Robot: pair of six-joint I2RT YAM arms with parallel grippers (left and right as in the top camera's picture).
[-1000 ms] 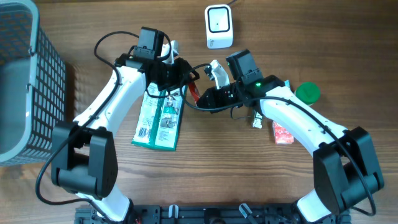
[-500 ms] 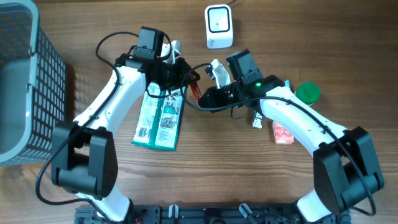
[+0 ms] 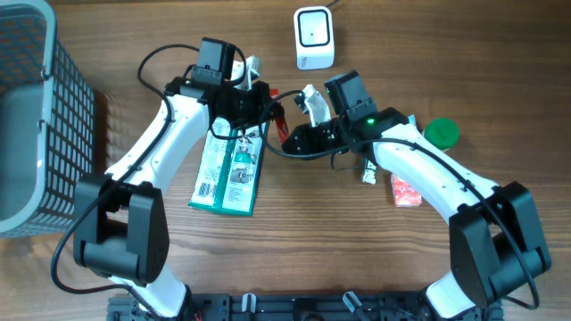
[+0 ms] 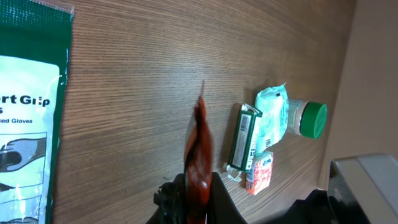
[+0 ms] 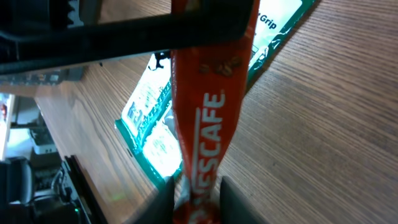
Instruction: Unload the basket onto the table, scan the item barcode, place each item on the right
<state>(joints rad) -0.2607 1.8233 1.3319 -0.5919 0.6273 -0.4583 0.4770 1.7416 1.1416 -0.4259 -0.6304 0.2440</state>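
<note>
Sachet (image 5: 205, 124), one; scanner (image 3: 313, 37), one.

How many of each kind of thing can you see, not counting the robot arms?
Packets: 3 (gloves packet, Nescafe sachet, teal packet)
Boxes: 2 (green box, red box)
Jars: 1 (green-lidded jar)
Scanners: 1 (white scanner)
Baskets: 1 (grey basket)
Total: 8
</note>
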